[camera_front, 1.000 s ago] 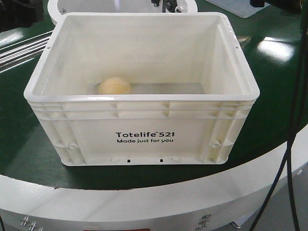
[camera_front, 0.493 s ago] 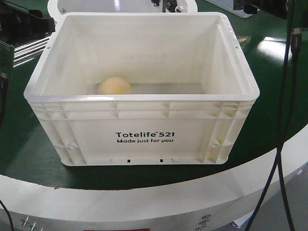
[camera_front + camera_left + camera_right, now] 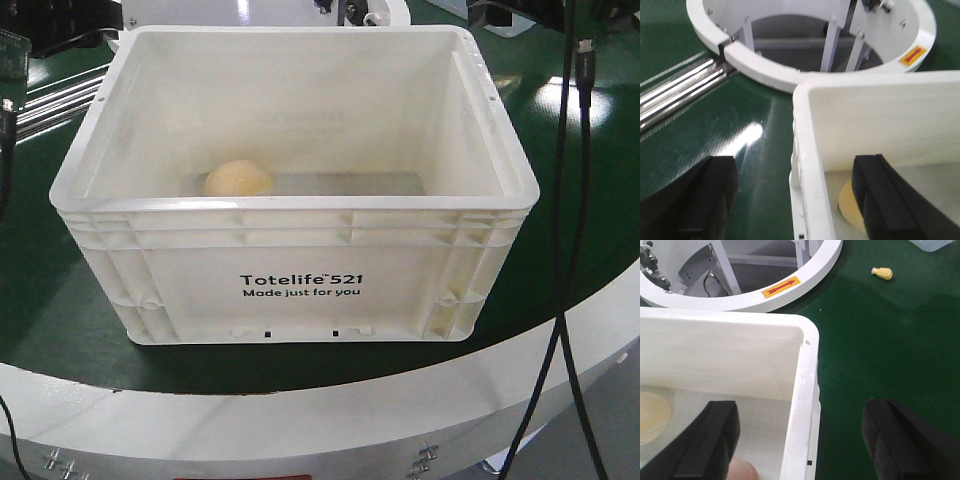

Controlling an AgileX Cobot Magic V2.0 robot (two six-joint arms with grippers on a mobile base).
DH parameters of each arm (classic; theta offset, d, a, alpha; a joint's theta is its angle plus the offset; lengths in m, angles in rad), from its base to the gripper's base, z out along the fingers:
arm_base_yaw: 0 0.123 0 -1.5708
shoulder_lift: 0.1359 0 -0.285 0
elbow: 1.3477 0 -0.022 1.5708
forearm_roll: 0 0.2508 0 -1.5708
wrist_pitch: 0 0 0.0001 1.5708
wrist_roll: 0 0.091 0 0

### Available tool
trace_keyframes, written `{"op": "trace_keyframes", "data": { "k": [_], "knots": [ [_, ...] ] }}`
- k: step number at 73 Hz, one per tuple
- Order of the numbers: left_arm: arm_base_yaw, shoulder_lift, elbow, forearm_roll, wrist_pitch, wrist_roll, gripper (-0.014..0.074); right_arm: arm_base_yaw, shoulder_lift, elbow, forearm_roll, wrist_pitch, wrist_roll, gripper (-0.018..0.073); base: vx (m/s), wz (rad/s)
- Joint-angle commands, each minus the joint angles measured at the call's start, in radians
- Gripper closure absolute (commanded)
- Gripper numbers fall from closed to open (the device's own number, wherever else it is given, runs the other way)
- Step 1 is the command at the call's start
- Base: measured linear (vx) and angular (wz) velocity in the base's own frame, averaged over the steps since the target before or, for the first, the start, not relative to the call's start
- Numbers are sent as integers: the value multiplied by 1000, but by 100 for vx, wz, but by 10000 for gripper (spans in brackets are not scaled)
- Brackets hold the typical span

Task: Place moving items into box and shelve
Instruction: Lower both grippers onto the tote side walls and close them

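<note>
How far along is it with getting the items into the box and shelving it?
Done: the cream-yellow ball lies in the crate, and a pinkish round thing at the right wrist view's bottom edge looks like the second item, also inside. In hand: the left tool and right tool are open, each still short of a side wall of the crate, not yet clamped. Left: grip, lift and shelve it; no shelf shows.

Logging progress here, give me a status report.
Left gripper open, right gripper open, jaws not yet around side walls of the crate. Cream-yellow ball inside it. Small yellow piece lies outside, clear.
</note>
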Motion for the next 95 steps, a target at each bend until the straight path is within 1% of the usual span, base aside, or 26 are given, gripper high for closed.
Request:
{"op": "trace_keyframes", "data": {
  "k": [1,9,17,23,35,64,83,89,94,95],
  "knots": [
    [1,3,-60,-13,5,-3,11,-4,-13,-66,15,-15,-13,8,0,0],
    [1,41,-69,-49,62,-3,11,-4,17,-86,28,44,-18,8,0,0],
    [0,65,-69,-68,86,2,11,-4,44,-86,35,86,-18,8,0,0],
    [0,72,-69,-85,92,24,11,-4,63,-86,33,116,-18,10,0,0],
    [0,79,-69,-85,109,23,11,-4,97,-86,43,159,-18,27,0,0],
    [0,79,-69,-84,122,23,11,-4,155,-84,120,209,-18,37,0,0],
    [0,81,-69,-83,133,23,11,-4,185,-83,119,228,-18,37,0,0],
    [0,81,-69,-83,134,23,11,-4,184,-83,119,225,-17,52,0,0],
    [0,81,-69,-83,134,23,11,-4,184,-83,119,224,-17,85,0,0],
    [0,81,-69,-83,134,23,11,-4,184,-83,119,223,-17,105,0,0]
  ]
}}
